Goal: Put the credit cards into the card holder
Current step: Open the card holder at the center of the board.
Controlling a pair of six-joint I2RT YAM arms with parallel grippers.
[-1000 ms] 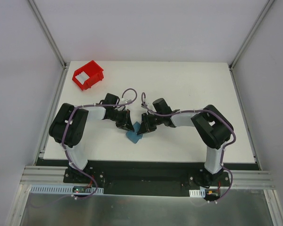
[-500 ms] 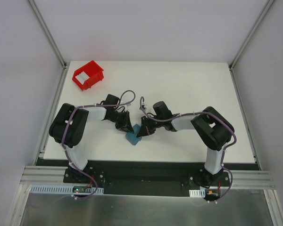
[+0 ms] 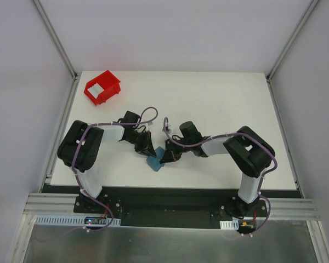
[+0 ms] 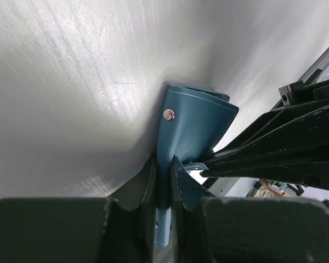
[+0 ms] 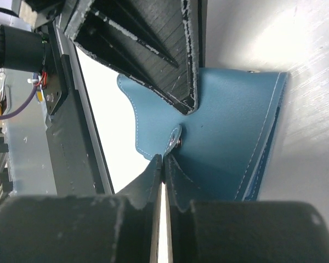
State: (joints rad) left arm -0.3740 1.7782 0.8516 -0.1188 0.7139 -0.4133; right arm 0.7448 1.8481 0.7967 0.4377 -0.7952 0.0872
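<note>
The teal card holder (image 3: 153,163) lies at the near middle of the table, pinched from both sides. My left gripper (image 3: 148,150) is shut on one flap of it; in the left wrist view my left gripper (image 4: 163,164) clamps the leather, and the card holder (image 4: 194,123) shows a small snap (image 4: 168,114). My right gripper (image 3: 165,157) is shut on its snap tab; in the right wrist view my right gripper (image 5: 163,160) meets the tab on the card holder (image 5: 230,126). A white credit card (image 3: 95,87) lies in the red bin. No card shows at the grippers.
The red plastic bin (image 3: 111,83) stands at the far left of the white table (image 3: 225,109). Metal frame posts rise at the table's far corners. A black rail runs along the near edge, close to the card holder.
Both grippers have moved a little toward the near edge, and the card holder has shifted that way with them. Both stay shut on it.
</note>
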